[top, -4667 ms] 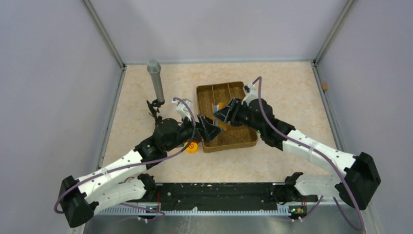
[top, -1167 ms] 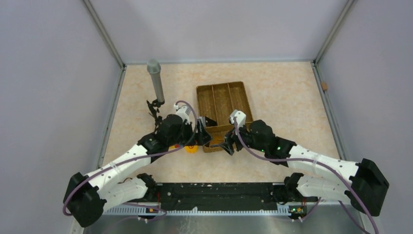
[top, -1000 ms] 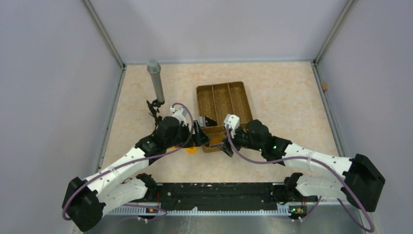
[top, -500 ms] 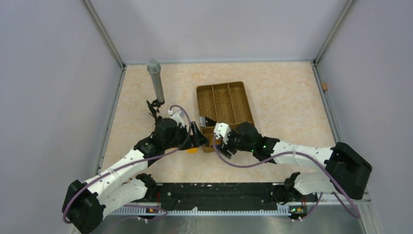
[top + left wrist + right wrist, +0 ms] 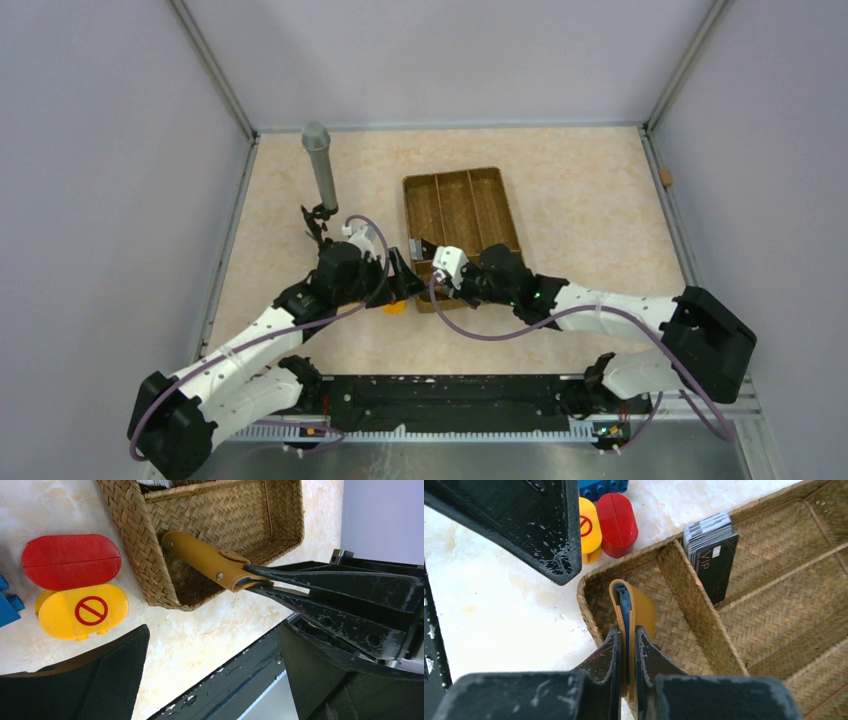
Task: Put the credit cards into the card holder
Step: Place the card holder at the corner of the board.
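Card holder (image 5: pixel 641 612) (image 5: pixel 205 560), tan outside and blue inside, clamped on edge between the fingers of the right gripper (image 5: pixel 626 632) (image 5: pixel 255 577) (image 5: pixel 437 283). Fingers drawn close together, one on each outer face, both leaves pressed between them and a strip of blue lining showing along the top edge. Grip taken at the open end; folded end pointing away from the fingertips, down into the woven tray (image 5: pixel 591 610) (image 5: pixel 150 540) (image 5: pixel 465 180). Tilted in the left wrist view, fold low near the tray's side wall, gripped end raised over the near rim. Snap tab and stud on the upper face, just ahead of the fingertips. Placed in the tray's near cross compartment, close to its left corner.

Credit cards (image 5: pixel 711 550), a black stack with pale edges, standing on edge in the next compartment, just across the woven divider from the card holder and apart from it. "VIP" legible on the front card.

Left gripper (image 5: pixel 212 635) (image 5: pixel 400 275) spread wide, fingers far apart, low over the table (image 5: pixel 225 625) beside the tray's near left corner, facing the held card holder but not touching it. One of its fingers (image 5: pixel 524 520) filling the upper left of the right wrist view.

On the table just left of the tray: red block (image 5: pixel 70 562) (image 5: pixel 616 525) and yellow block (image 5: pixel 82 611) (image 5: pixel 589 530) with a red no-entry sign, side by side and touching, with a blue brick (image 5: pixel 7 602) (image 5: pixel 601 487) just beside them. Grey cylinder (image 5: pixel 320 165) upright, well away towards the far left.
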